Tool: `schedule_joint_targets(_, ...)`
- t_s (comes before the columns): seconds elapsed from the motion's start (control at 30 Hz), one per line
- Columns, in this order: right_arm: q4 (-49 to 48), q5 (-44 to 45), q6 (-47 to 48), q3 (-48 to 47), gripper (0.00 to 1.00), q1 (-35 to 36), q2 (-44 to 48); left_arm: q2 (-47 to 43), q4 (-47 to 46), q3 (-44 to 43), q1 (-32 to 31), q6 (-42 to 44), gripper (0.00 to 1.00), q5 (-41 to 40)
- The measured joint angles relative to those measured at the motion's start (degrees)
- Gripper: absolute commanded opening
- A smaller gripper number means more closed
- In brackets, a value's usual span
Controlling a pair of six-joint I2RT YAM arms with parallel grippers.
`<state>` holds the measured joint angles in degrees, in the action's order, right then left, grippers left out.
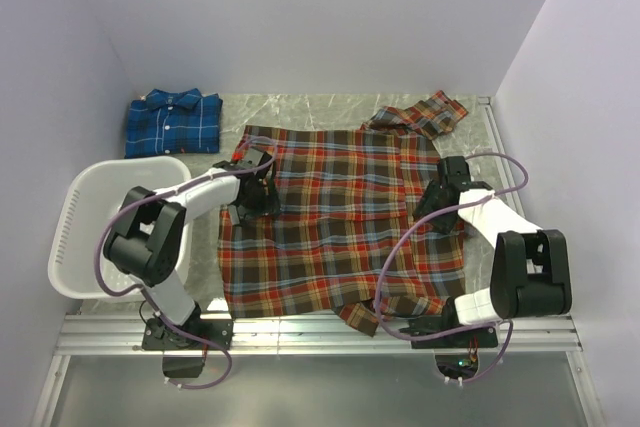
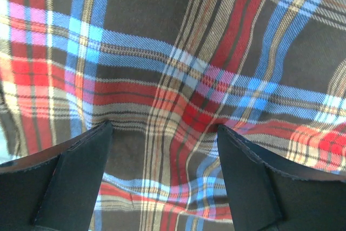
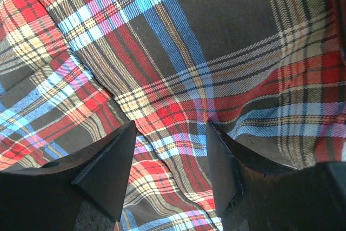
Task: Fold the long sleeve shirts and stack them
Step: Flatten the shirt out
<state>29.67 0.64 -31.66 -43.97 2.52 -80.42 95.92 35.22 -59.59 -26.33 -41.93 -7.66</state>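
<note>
The red-orange plaid long sleeve shirt (image 1: 335,222) lies spread flat across the middle of the table, one sleeve (image 1: 432,113) bunched at the back right. The blue plaid shirt (image 1: 172,124) lies folded at the back left. My left gripper (image 1: 256,193) is down on the red shirt's left side, and in the left wrist view this gripper (image 2: 164,128) stands open with its fingertips on rippled cloth (image 2: 178,79). My right gripper (image 1: 433,205) is down on the shirt's right side. Its wrist view shows it (image 3: 172,125) open, a low wrinkle of the cloth (image 3: 178,68) between the fingers.
A white slotted basket (image 1: 78,219) stands at the left edge beside the left arm. A metal rail (image 1: 320,332) runs along the near edge between the arm bases. Walls close in the back and both sides.
</note>
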Motion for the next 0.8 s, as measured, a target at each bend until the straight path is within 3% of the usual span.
schedule_joint_targets(0.13,-1.27,0.02,0.00,-0.07,0.61,0.11,-2.14,2.95,-0.20,-0.96,0.02,-0.37,0.84,0.00)
schedule_joint_targets(0.3,-2.12,0.09,-0.02,-3.23,0.61,0.13,-7.61,9.64,0.96,-9.38,0.20,0.02,0.84,-0.24)
schedule_joint_targets(0.8,-3.37,-0.24,-2.99,-24.70,0.60,-1.62,-26.38,28.61,-0.09,-36.68,7.17,2.49,0.84,-0.31)
